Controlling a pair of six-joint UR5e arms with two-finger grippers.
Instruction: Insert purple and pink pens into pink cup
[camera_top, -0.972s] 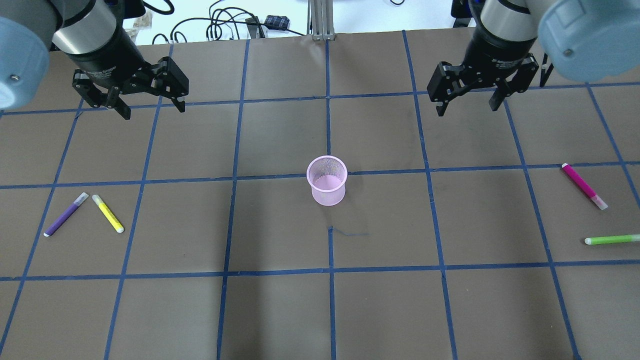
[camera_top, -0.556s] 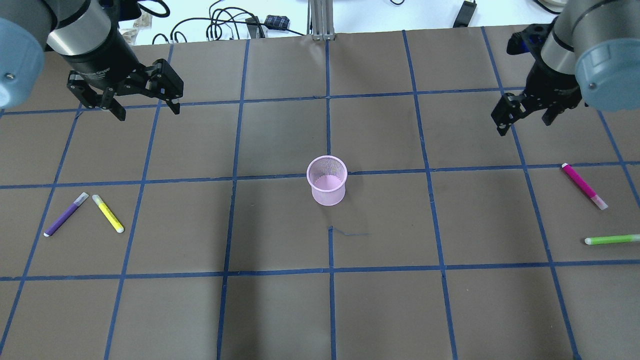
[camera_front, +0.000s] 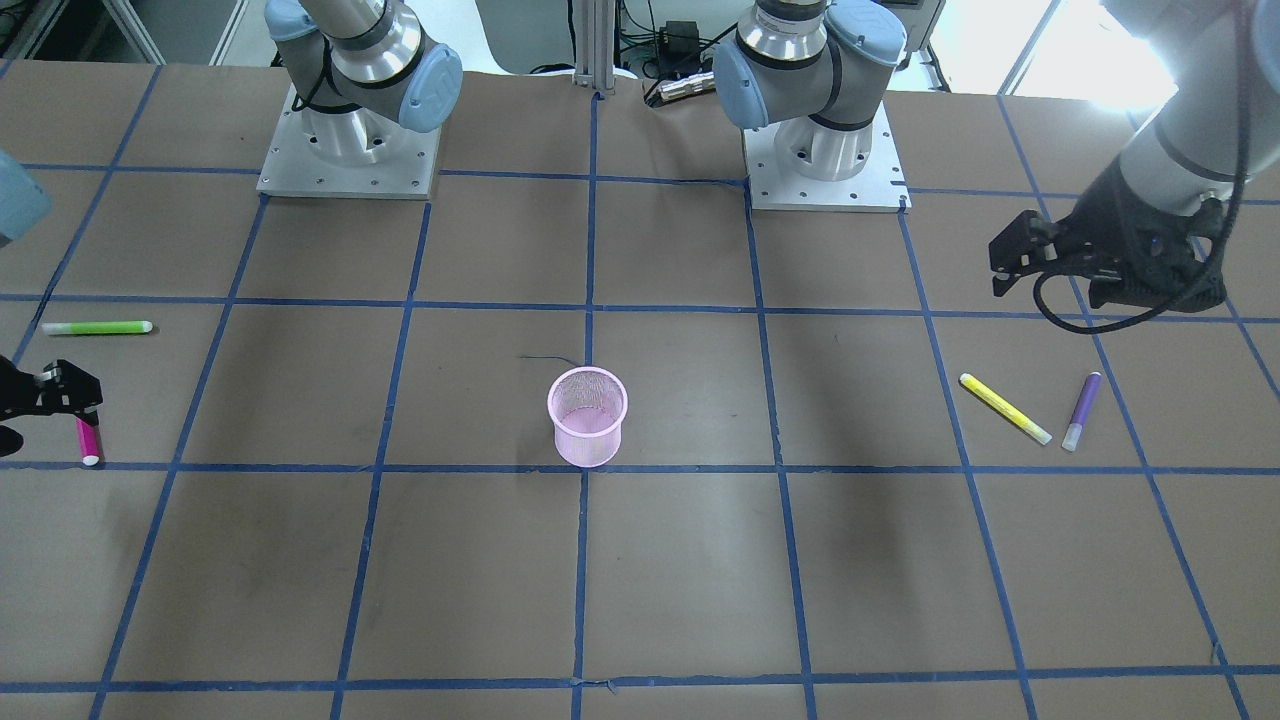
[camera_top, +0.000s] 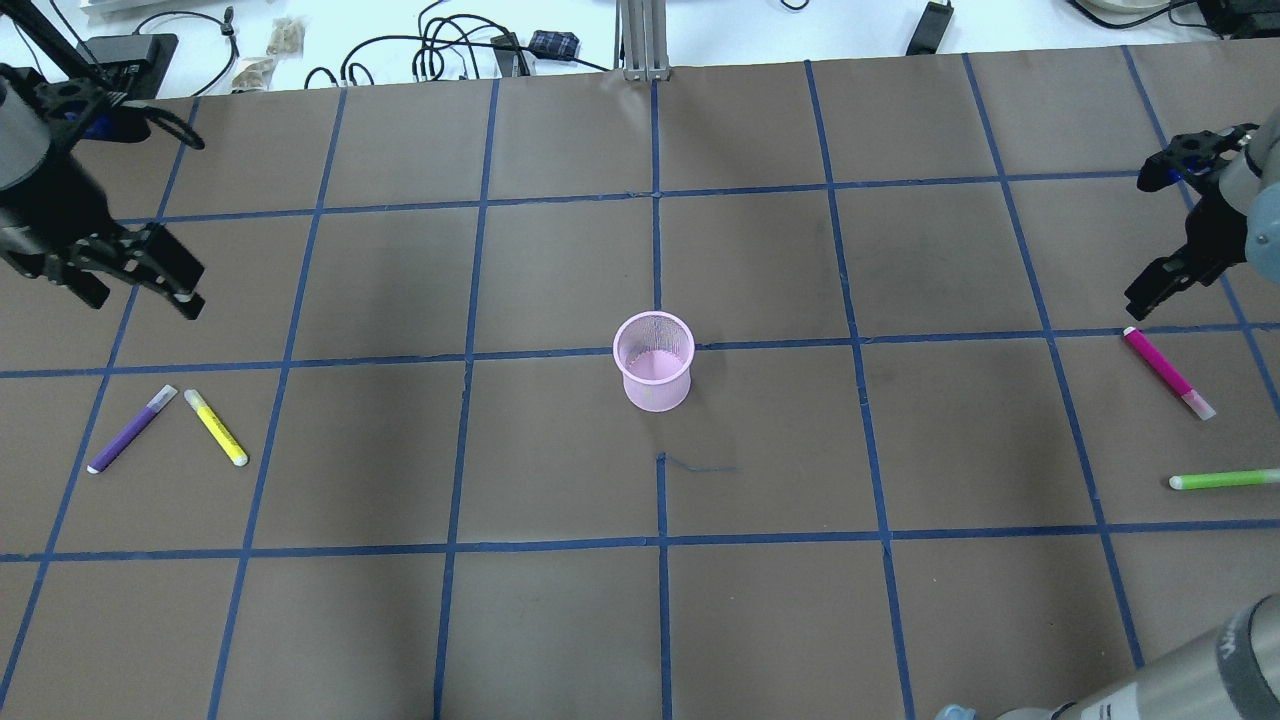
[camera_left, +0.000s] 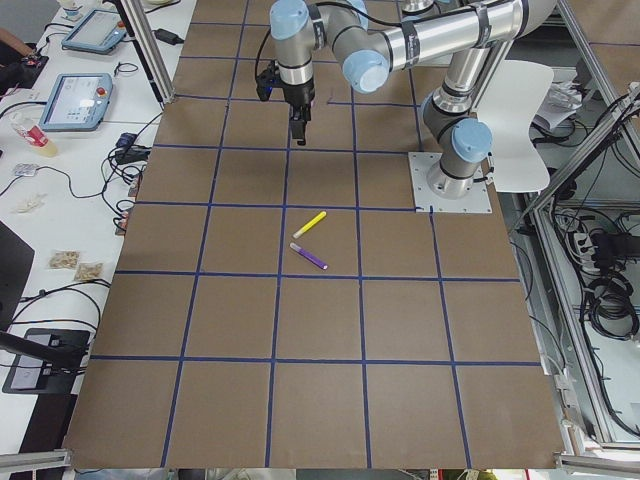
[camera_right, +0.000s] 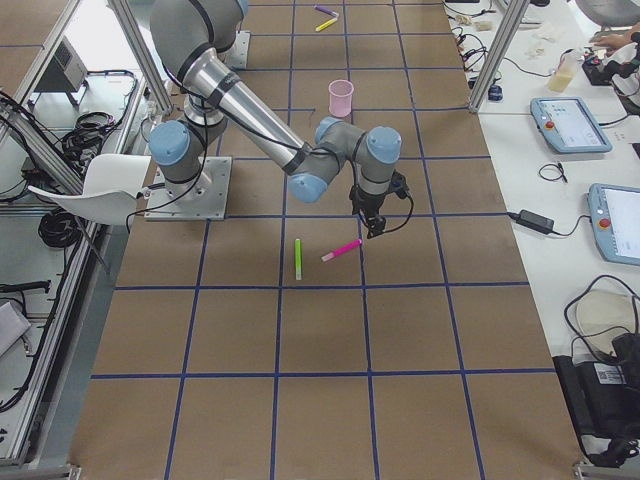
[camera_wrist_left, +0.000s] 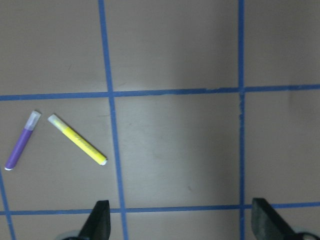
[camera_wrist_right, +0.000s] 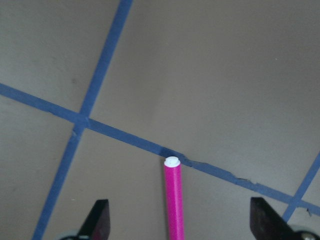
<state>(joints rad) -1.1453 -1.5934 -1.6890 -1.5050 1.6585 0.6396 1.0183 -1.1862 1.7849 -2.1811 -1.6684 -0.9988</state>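
Pink cup (camera_top: 655, 385): upright at mid counter (camera_top: 560, 620), on a crossing of blue tape lines; mesh wall, mouth open, and we see its pink floor from above.
Purple pen (camera_top: 130, 430): flat on the counter on the robot's left side, well apart from the cup, lying diagonal with its clear cap at the far end.
Yellow pen (camera_top: 216, 428): just beside the purple one; we read the two as a V, cap ends close but not touching.
Pink pen (camera_top: 1168, 373): flat on the counter on the robot's right side, diagonal, with the pale cap end nearer the robot; well apart from the cup.
Green pen (camera_top: 1222, 480): near the pink pen, on the robot's side of it and apart from it.
Left claw (camera_top: 143, 298): fingers spread wide and gripping nothing; it hovers over the counter beyond the purple and yellow pens, and in its wrist view we see both pens off to one side.
Right claw (camera_wrist_right: 182, 225): fingers spread wide and pinching nothing; it hangs over the far end of the pink pen. In its wrist view we see that end lined up between the two fingers, with clear gaps on both sides.
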